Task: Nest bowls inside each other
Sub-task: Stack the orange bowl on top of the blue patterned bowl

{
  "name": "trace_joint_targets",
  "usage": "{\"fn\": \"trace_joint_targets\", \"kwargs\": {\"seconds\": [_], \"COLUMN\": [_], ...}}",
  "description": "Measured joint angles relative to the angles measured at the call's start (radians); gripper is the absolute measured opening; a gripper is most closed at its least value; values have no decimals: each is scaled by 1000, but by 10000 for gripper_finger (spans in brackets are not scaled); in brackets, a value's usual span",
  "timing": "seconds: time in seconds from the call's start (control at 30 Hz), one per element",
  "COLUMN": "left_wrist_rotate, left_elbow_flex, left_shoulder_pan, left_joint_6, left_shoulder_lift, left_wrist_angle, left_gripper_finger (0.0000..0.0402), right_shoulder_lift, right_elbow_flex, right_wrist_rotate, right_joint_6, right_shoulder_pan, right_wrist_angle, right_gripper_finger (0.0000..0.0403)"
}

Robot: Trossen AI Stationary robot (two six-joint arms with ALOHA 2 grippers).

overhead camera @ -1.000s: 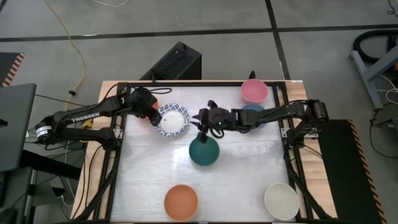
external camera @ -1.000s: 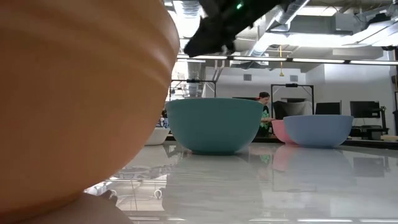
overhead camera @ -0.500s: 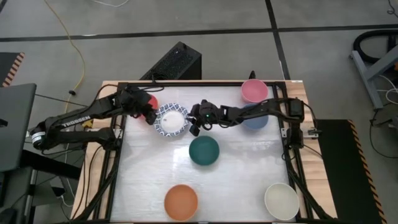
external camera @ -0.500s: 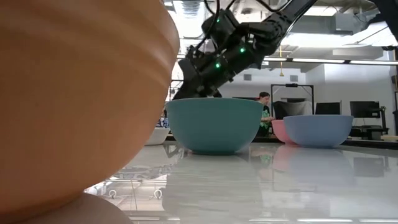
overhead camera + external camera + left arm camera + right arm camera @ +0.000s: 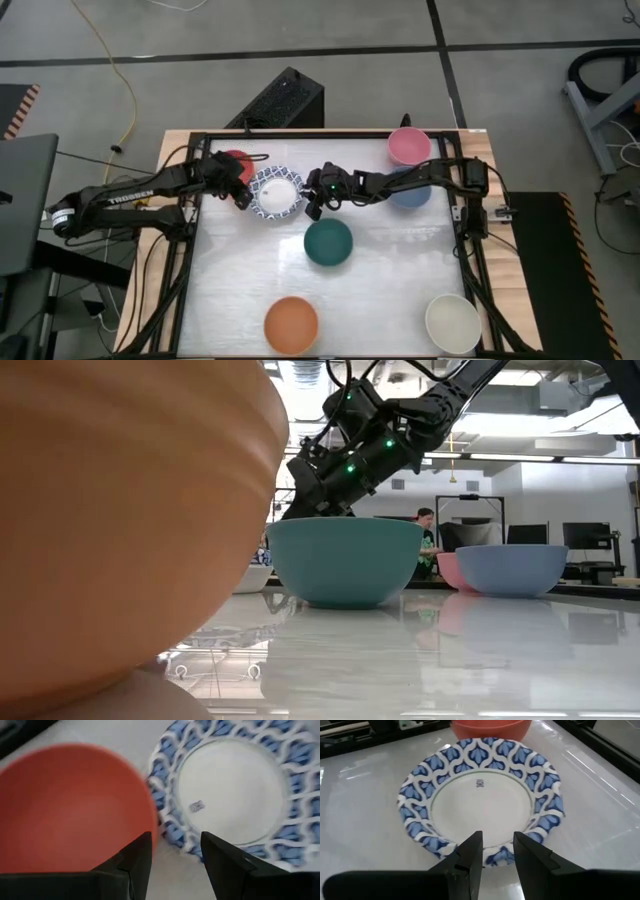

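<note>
A red bowl [image 5: 236, 161] stands at the far left, beside a blue-and-white patterned plate [image 5: 277, 191]. My left gripper [image 5: 242, 194] is open, above the gap between the red bowl [image 5: 70, 810] and the plate [image 5: 230, 790]. My right gripper [image 5: 312, 204] is open and low over the plate's rim [image 5: 499, 856] on the side away from the red bowl. The dark green bowl [image 5: 328, 242] sits mid-table. The blue bowl [image 5: 410, 190] lies partly under my right arm. Pink [image 5: 409, 146], orange [image 5: 291, 324] and cream [image 5: 452, 322] bowls stand apart.
A dark frame rail [image 5: 190, 250] runs round the table top. The orange bowl [image 5: 120, 530] fills the left of the low view, and there the green bowl [image 5: 345, 560] hides my right gripper's fingertips. A person [image 5: 425, 520] sits in the room beyond the table.
My right gripper has left the space above the dark green bowl, gone toward the far left and sunk to the plate's rim, then kept still. My left arm has drawn back a little and sunk, so more of the red bowl shows.
</note>
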Motion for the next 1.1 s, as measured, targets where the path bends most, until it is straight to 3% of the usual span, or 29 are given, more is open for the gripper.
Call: {"fn": "trace_joint_targets", "kwargs": {"seconds": [0.17,0.43,0.57,0.8,1.1], "left_wrist_rotate": [-5,-128,-128,-127,-182], "left_elbow_flex": [-29,-23,-29,-30,-31], "left_shoulder_pan": [0,-1,-1,-35,-50], "left_joint_6": [13,126,117,117,117], "left_shoulder_lift": [-13,-52,-44,17,190], "left_wrist_angle": [31,-44,-48,-51,-57], "left_gripper_finger": [158,158,158,158,148], "right_shoulder_lift": [-6,-6,-6,-6,-7], "right_elbow_flex": [0,0,0,0,0], "right_wrist_rotate": [-3,-35,-35,-35,-51], "right_joint_6": [0,0,0,0,0], "right_shoulder_pan": [3,3,10,16,24], "right_wrist_angle": [3,0,2,0,-2], "right_gripper_finger": [130,130,130,130,130]}}
